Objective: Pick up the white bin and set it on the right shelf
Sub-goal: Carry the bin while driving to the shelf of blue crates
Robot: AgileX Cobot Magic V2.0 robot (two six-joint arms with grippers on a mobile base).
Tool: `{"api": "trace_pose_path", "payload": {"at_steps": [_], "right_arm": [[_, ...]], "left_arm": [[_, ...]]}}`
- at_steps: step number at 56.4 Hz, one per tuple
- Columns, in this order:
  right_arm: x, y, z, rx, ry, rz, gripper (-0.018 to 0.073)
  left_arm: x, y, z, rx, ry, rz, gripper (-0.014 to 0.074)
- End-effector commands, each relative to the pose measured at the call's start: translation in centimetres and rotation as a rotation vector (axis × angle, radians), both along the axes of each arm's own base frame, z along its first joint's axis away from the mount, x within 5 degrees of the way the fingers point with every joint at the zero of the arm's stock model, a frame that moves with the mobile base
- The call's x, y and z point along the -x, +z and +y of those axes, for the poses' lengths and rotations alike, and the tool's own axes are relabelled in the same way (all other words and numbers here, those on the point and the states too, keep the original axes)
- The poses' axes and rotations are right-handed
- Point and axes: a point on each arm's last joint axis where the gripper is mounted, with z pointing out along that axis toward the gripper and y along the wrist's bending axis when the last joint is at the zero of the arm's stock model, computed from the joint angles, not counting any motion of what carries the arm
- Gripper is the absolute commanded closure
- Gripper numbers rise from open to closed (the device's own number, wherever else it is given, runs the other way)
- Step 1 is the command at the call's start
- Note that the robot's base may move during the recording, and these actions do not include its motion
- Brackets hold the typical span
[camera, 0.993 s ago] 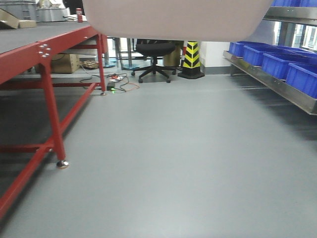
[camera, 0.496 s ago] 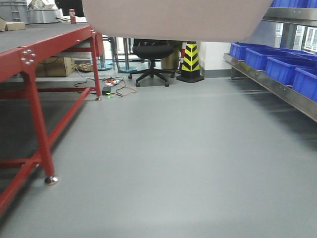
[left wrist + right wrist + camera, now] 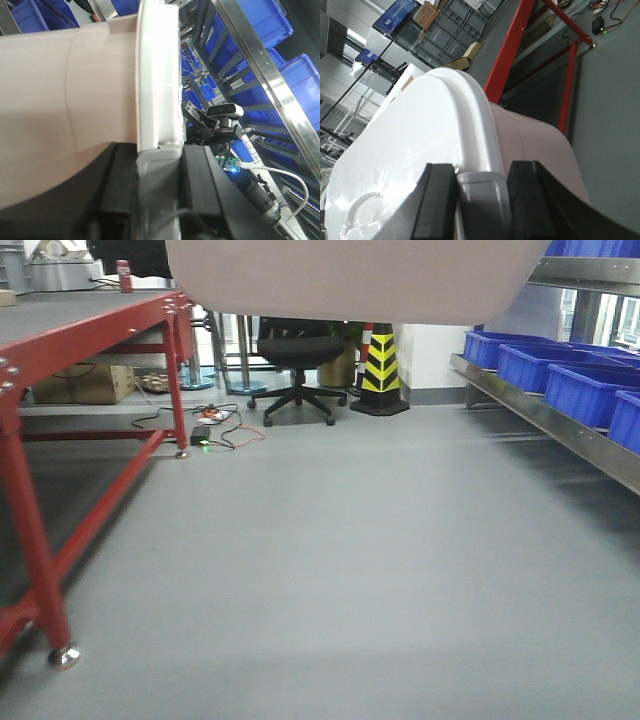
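The white bin (image 3: 350,278) hangs in the air at the top of the front view, its pale beige underside showing. In the left wrist view its beige body (image 3: 55,100) and white lid rim stand between my black fingers; my left gripper (image 3: 159,172) is shut on a grey clip of the rim. In the right wrist view the white lid (image 3: 415,145) fills the lower left, and my right gripper (image 3: 482,197) is shut on the grey clip at the opposite rim. The right shelf (image 3: 560,425), with a steel front rail, runs along the right side.
A red-framed table (image 3: 60,335) with a dark top stands at the left, its leg and foot at the lower left. Blue open bins (image 3: 585,390) sit on the rack. An office chair (image 3: 298,355), a yellow-black cone (image 3: 380,365) and floor cables (image 3: 215,430) lie ahead.
The view has advanced and turned: the red table's near leg has slid left and down, and the shelf with blue bins has shifted right. The bin stays fixed at the top.
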Motion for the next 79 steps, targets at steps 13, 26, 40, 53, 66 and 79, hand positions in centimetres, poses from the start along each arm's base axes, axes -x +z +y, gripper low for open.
{"api": "trace_pose_path", "payload": {"at_steps": [13, 26, 40, 53, 66, 79], "right_arm": [[1.44, 3.32, 0.85, -0.068, 0.048, -0.103, 0.0503], [1.45, 3.32, 0.86, -0.068, 0.05, -0.103, 0.0503], [1.45, 3.32, 0.86, -0.068, 0.05, -0.103, 0.0503], [1.45, 3.32, 0.86, -0.068, 0.05, -0.104, 0.0503], [1.44, 3.32, 0.85, -0.068, 0.049, -0.103, 0.0503], [1.45, 3.32, 0.86, -0.068, 0.05, -0.103, 0.0503]], "left_arm": [[3.44, 4.14, -0.99, 0.099, -0.181, -0.139, 0.0713], [3.44, 4.14, -0.99, 0.099, -0.181, -0.139, 0.0713], [3.44, 4.14, -0.99, 0.099, -0.181, -0.139, 0.0713], [3.44, 4.14, -0.99, 0.099, -0.181, -0.139, 0.0714], [3.44, 4.14, -0.99, 0.099, -0.181, -0.139, 0.0713], [3.44, 4.14, -0.99, 0.099, -0.181, -0.139, 0.0713]]}}
